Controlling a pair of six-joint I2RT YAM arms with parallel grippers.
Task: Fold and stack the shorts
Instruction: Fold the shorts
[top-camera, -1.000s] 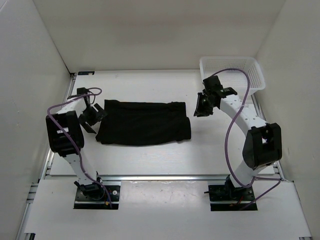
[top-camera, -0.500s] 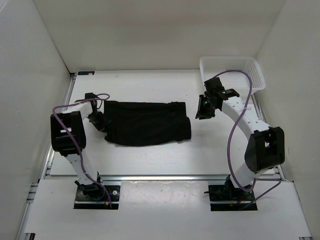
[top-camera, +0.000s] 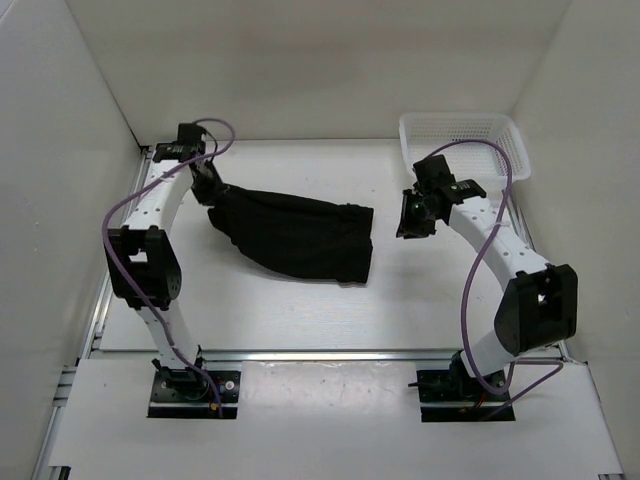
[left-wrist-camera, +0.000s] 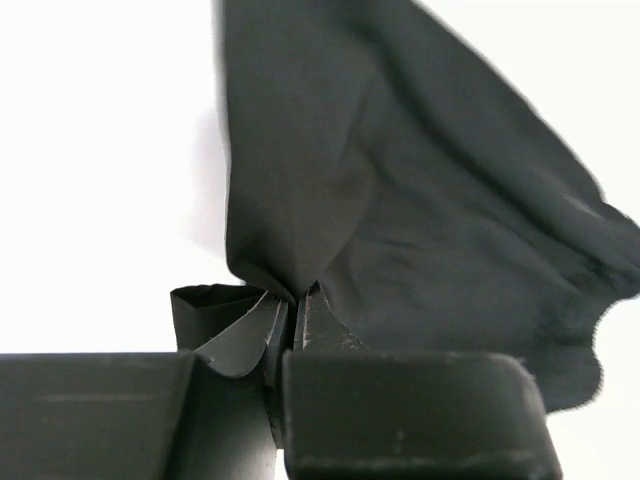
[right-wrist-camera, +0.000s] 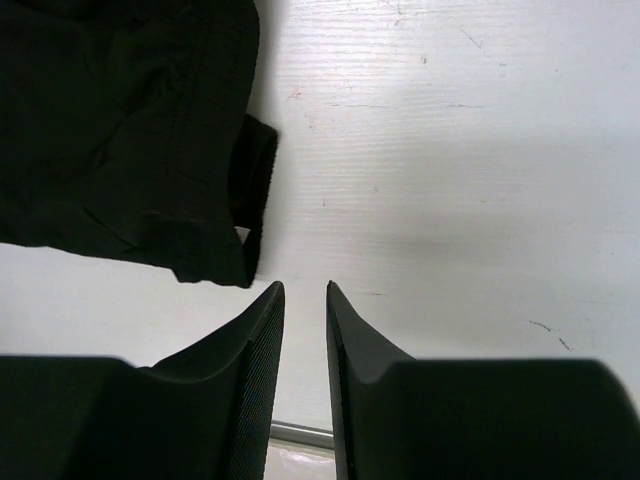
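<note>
Left pincer (top-camera: 208, 185): at the far left of the tabletop (top-camera: 300, 310), clamped on the left end of the shorts (top-camera: 300, 235).
Left wrist view: shows what the top view cannot. A bunched tuck of black cloth is squeezed between the fingers (left-wrist-camera: 410, 410), and the rest fans away from it in loose folds.
Shorts: lying mid-tabletop, left end raised in the grip, the body slanting down to a wider right end that rests flat.
Right wrist view: only here do the hem and a small folded tab of the right end show, lying just ahead and to the left of the right pincer's tips, apart from them.
Right pincer (top-camera: 412, 215): held just right of the shorts, its fingers drawn nearly together with a thin slit between them, gripping nothing.
Change, left: a second ago the left pincer sat beside the left edge of a flat, oblong garment. It has since swung to the far corner, pulling that end with it into a taper.
Change, right: the right arm has barely shifted.
Basket (top-camera: 450, 118): white mesh, in the far right corner, behind the right arm and well apart from the shorts.
In the way: the left pincer hides the pinch point from above. Hanging cloth fills most of the left wrist view.
</note>
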